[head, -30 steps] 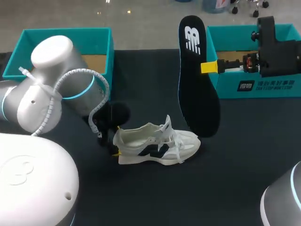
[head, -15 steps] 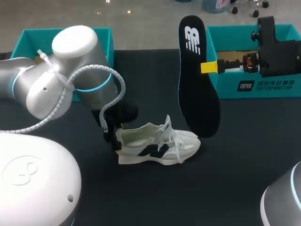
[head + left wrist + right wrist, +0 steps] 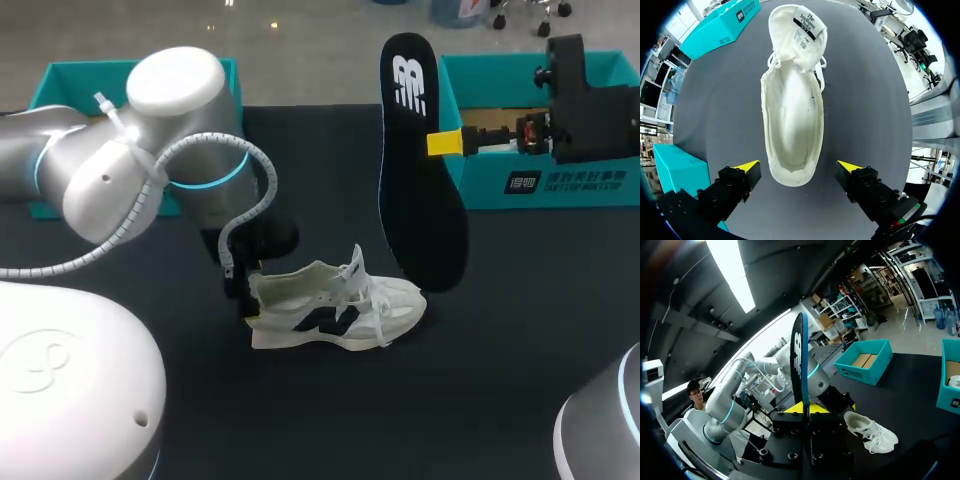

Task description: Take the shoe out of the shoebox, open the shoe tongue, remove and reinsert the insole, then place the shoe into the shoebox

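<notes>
My left fingers (image 3: 746, 167) spread, straddling the shoe (image 3: 792, 100) heel; right fingers (image 3: 446, 142) pinching the insole (image 3: 420, 200) upright.
Judged step: reinsertion; next, grip heel, feed insole in.

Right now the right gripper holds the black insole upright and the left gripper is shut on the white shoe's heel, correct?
Not quite. The left wrist view shows the left gripper open, its fingers standing apart on either side of the white shoe at its heel without touching it. The right gripper does hold the black insole upright.
</notes>
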Action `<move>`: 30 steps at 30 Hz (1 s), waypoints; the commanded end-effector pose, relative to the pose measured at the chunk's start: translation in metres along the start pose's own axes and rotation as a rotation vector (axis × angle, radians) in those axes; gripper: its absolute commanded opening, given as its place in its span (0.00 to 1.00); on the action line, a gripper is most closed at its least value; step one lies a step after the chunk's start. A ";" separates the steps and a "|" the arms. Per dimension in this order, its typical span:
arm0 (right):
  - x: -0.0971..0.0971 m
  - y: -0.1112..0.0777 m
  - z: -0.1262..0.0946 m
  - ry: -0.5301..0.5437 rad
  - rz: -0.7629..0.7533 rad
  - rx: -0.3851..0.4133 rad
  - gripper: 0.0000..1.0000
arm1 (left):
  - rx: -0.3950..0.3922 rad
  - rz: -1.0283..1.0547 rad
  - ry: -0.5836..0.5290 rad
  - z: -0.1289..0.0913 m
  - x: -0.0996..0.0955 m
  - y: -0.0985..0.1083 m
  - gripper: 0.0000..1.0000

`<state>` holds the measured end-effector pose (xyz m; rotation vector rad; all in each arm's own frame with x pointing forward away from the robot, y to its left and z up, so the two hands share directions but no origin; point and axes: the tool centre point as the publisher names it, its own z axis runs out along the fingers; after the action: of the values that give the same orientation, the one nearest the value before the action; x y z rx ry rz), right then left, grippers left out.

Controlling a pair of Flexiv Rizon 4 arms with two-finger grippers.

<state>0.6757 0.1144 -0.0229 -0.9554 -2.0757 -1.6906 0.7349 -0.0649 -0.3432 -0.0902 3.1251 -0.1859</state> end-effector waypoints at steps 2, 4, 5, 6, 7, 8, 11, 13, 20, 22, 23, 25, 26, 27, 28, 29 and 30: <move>-0.001 0.000 0.002 -0.001 0.002 0.002 0.00 | -0.001 0.000 -0.002 0.000 0.001 0.000 1.00; -0.001 0.000 0.002 -0.001 0.002 0.002 0.00 | -0.001 0.000 -0.002 0.000 0.001 0.000 1.00; -0.001 0.000 0.002 -0.001 0.002 0.002 0.00 | -0.001 0.000 -0.002 0.000 0.001 0.000 1.00; -0.001 0.000 0.002 -0.001 0.002 0.002 0.00 | -0.001 0.000 -0.002 0.000 0.001 0.000 1.00; -0.001 0.000 0.002 -0.001 0.002 0.002 0.00 | -0.001 0.000 -0.002 0.000 0.001 0.000 1.00; -0.001 0.000 0.002 -0.001 0.002 0.002 0.00 | -0.001 0.000 -0.002 0.000 0.001 0.000 1.00; -0.001 0.000 0.002 -0.001 0.002 0.002 0.00 | 0.006 0.020 -0.002 -0.001 -0.001 0.000 1.00; -0.001 0.000 0.002 -0.001 0.002 0.002 0.00 | 0.007 0.022 -0.002 -0.004 -0.003 -0.001 1.00; -0.001 0.000 0.002 -0.001 0.002 0.002 0.00 | 0.042 0.058 0.009 -0.010 -0.010 -0.010 1.00; -0.001 0.000 0.002 -0.001 0.002 0.002 0.00 | 0.047 0.067 0.009 -0.010 -0.011 -0.014 1.00; -0.001 0.000 0.002 -0.001 0.002 0.002 0.00 | 0.048 0.073 0.007 -0.011 -0.012 -0.016 1.00; -0.001 0.000 0.002 -0.001 0.002 0.002 0.00 | 0.053 0.082 0.005 -0.013 -0.016 -0.021 1.00; -0.001 0.000 0.002 -0.001 0.002 0.002 0.00 | 0.056 0.089 0.004 -0.014 -0.018 -0.023 1.00; -0.001 0.000 0.002 -0.001 0.002 0.002 0.00 | 0.058 0.095 0.002 -0.015 -0.021 -0.026 1.00; -0.001 0.000 0.002 -0.001 0.002 0.002 0.00 | 0.068 0.105 0.004 -0.016 -0.022 -0.029 1.00; -0.001 0.000 0.002 -0.001 0.002 0.002 0.00 | 0.069 0.112 0.002 -0.016 -0.024 -0.032 1.00; -0.001 0.000 0.002 -0.001 0.002 0.002 0.00 | 0.067 0.117 0.002 -0.016 -0.026 -0.036 1.00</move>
<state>0.6757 0.1144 -0.0229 -0.9553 -2.0756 -1.6907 0.7560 -0.0899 -0.3219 0.0873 3.0982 -0.3051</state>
